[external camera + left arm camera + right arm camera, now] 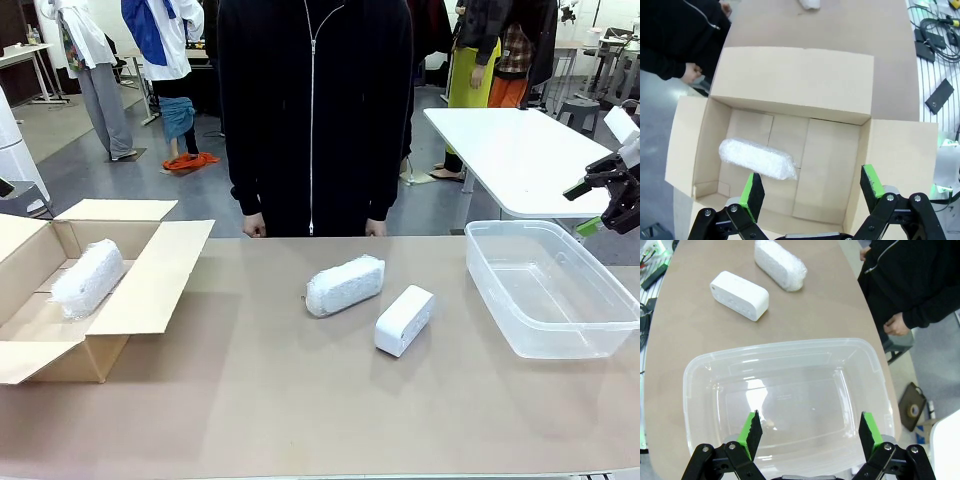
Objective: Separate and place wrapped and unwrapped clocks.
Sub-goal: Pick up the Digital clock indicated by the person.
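Observation:
One wrapped clock, a crinkly bubble-wrap bundle, lies inside the open cardboard box at the left. A second wrapped bundle rests mid-table, and close to its right is the unwrapped clock, a smooth white block. My left gripper hangs open above the box, to the left of the bundle lying in it. Above the clear plastic bin, my right gripper is open with nothing between its fingers. That view also takes in the white block and the table bundle. The right gripper hovers at the bin's far right.
The clear bin stands at the right of the table with nothing in it. A person in a black zip jacket stands at the far edge, hands resting by the table rim. Cables and black parts lie beyond the table's near side.

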{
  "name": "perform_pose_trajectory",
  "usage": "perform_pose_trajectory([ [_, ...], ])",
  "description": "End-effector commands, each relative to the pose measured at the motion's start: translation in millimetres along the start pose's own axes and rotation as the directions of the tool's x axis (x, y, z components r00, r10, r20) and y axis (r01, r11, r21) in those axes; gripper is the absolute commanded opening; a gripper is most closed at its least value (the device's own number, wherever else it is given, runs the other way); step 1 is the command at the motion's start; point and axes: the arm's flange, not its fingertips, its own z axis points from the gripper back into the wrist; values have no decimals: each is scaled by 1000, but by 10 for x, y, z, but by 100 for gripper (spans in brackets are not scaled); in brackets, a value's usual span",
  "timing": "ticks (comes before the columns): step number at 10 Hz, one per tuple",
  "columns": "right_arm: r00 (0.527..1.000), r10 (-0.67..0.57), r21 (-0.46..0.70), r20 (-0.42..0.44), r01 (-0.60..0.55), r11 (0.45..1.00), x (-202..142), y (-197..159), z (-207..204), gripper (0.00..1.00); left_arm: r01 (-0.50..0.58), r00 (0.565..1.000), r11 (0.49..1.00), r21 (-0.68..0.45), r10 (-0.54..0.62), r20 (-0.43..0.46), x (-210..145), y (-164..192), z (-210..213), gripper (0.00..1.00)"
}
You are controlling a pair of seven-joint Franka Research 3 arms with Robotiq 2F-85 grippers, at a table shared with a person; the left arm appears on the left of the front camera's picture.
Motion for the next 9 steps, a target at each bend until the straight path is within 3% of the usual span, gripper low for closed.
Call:
perform_pose_trajectory([
  [1,1000,0,3,0,0,1000,0,1,-20,100,25,998,999,-20,-24,55,-162,7,60,100],
  [5,1000,0,3,0,0,1000,0,1,-20,100,34,982,999,-34,-27,189,-300,13,84,100],
  [9,1000,0,3,0,0,1000,0,1,-20,100,14,990,1000,-24,-10,143,-282,-58,70,100],
])
